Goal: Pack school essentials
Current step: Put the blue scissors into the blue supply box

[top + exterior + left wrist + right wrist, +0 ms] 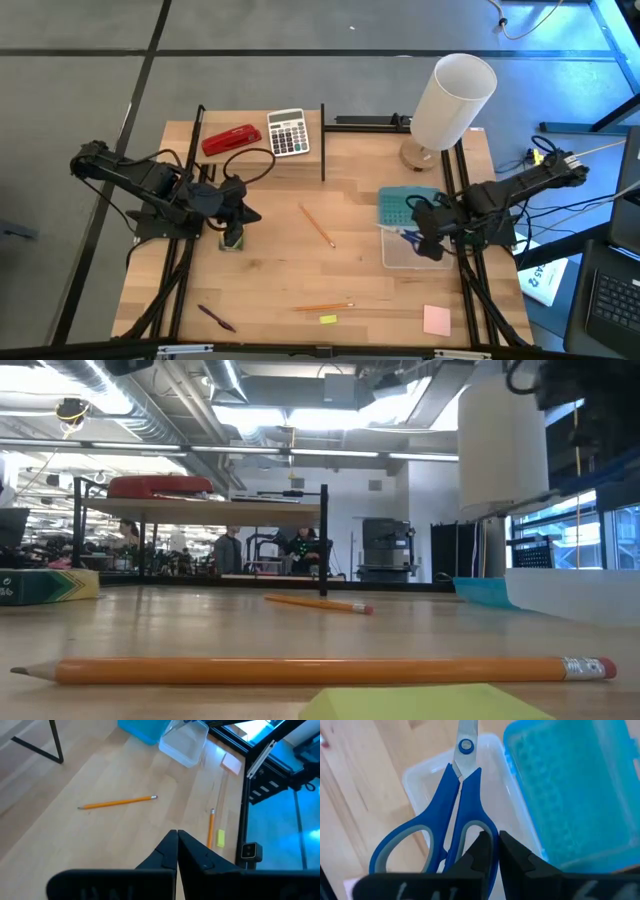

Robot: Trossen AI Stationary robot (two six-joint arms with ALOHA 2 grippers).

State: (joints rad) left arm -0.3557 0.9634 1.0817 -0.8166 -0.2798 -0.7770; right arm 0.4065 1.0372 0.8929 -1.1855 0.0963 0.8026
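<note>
Closest to the low camera lay a yellow sticky pad (420,703), and just behind it a long orange pencil (310,670) stretched across the wooden table (280,270). A dark purple pen (216,318) lay near the front left corner, and a pink square note pad (436,320) sat near the front right corner.

Farther back, a second orange pencil (317,225) lay slanted in the middle of the table.

On the left side, the left gripper (234,228) was right over the small yellow-green crayon box (233,240). Its jaws were clenched together with nothing between them, as the left wrist view showed.

On the right side, the right gripper (492,851) hung over a clear plastic box (412,248) with a blue lid (397,207) beside it. The blue-handled scissors (451,820) hung in the air above the clear box. The right jaws were clenched too, pinching the scissors' handle.

At the back stood a red stapler (231,139), a grey calculator (288,132) and a white lamp (452,100).
</note>
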